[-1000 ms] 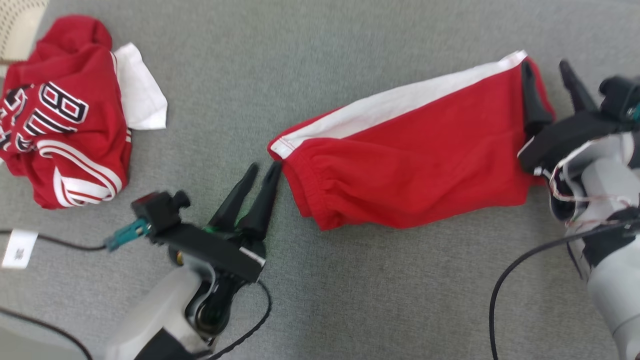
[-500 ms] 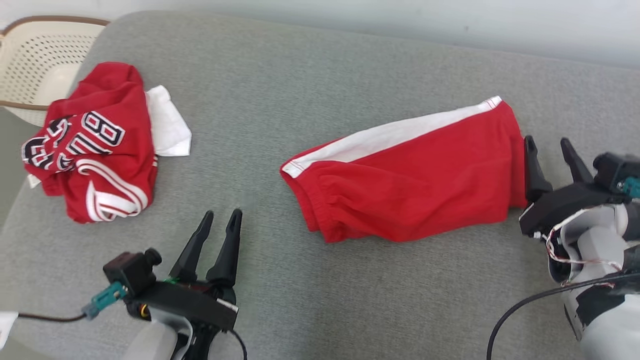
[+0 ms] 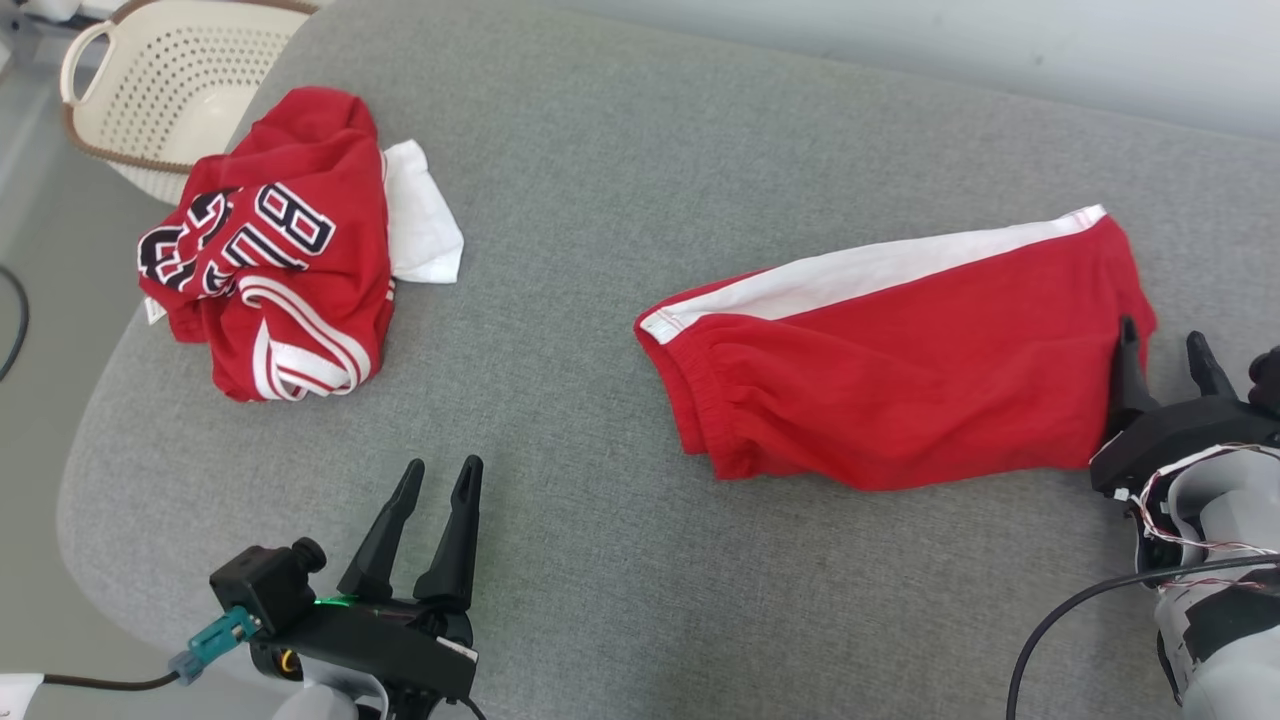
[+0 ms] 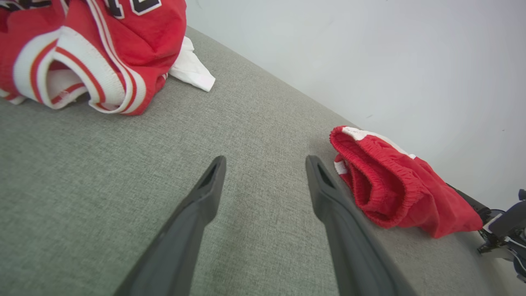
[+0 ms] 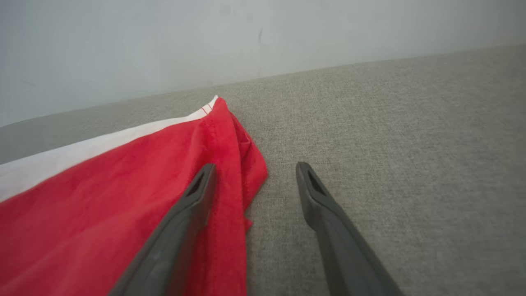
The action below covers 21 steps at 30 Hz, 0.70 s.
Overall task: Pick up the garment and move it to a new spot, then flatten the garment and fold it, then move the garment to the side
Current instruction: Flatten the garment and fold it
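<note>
Domestic room, grey fabric cushion [image 3: 600, 150], laundry basket [image 3: 170, 80]

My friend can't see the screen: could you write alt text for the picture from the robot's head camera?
Folded red shorts with a white side stripe lie on a grey cushioned surface, the robot's open right gripper at their right end. Its open left gripper sits lower left; a crumpled red jersey and a cream basket are upper left.
</note>
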{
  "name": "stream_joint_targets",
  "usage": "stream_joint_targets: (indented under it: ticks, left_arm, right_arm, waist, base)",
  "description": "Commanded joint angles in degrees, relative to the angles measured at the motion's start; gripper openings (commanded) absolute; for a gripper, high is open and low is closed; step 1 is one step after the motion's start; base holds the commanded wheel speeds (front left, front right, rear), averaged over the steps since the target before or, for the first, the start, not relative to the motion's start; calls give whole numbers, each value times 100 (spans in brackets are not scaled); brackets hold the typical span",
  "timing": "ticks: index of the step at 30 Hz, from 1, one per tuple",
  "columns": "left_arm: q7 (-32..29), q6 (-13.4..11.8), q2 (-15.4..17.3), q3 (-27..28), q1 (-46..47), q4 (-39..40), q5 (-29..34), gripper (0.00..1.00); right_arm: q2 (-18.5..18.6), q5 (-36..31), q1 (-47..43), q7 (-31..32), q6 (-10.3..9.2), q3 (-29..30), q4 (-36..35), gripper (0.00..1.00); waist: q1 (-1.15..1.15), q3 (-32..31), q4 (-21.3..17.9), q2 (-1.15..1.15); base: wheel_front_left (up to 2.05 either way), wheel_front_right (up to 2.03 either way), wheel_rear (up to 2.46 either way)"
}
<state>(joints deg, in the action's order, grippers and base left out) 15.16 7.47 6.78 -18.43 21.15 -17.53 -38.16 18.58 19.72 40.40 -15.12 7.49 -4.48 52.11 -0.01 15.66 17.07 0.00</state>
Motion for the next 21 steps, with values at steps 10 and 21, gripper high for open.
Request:
stream_joint_targets:
  ticks: [10,21]
  left_arm:
    - [0,-3,-27,37,-115,143,194,100]
    - [0,-3,7,-44,-108,130,217,100]
  right_arm:
    - [-346,208,82,13,4,139,427,100]
    - [-267,572,-80,20,1,-61,367,0]
  waist:
    - [1,240,162,0]
    - [1,130,19,0]
  base:
    - [0,0,0]
    - [0,0,0]
